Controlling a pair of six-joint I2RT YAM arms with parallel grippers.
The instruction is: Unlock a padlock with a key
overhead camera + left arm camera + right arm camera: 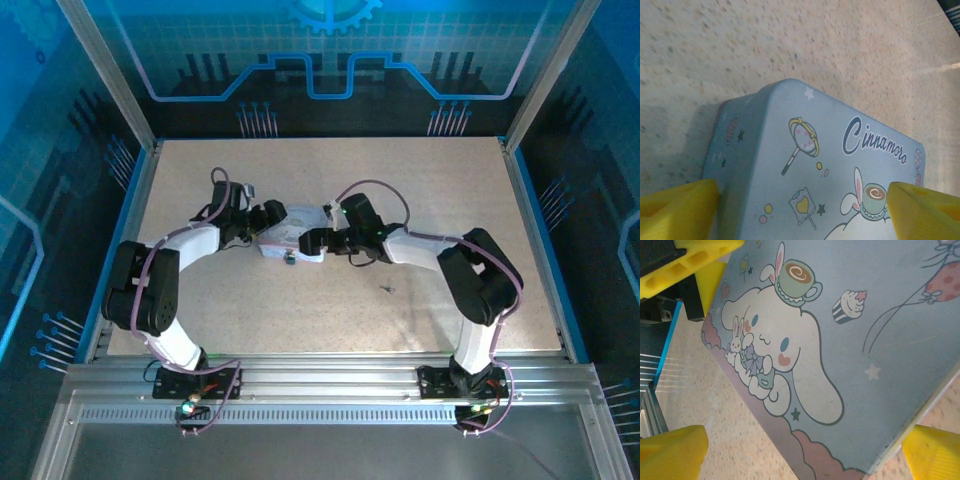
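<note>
A pale blue cartoon tin (287,237) lies mid-table between both arms. The padlock (288,258) is a tiny dark block with a bluish glint at the tin's near edge. The key (387,289), a thin dark sliver, lies alone on the table to the right. My left gripper (266,219) is open at the tin's left end, its yellow fingers (680,210) spread wide over the lid (805,150). From the right, my open right gripper (316,241) hovers over the tin (850,365), one fingertip (672,452) over bare table and the other past the tin's edge.
The speckled beige table (420,190) has raised blue borders left and right. An aluminium rail (330,375) carrying the arm bases runs along the near edge. The left gripper's yellow finger (695,260) appears at the top left of the right wrist view.
</note>
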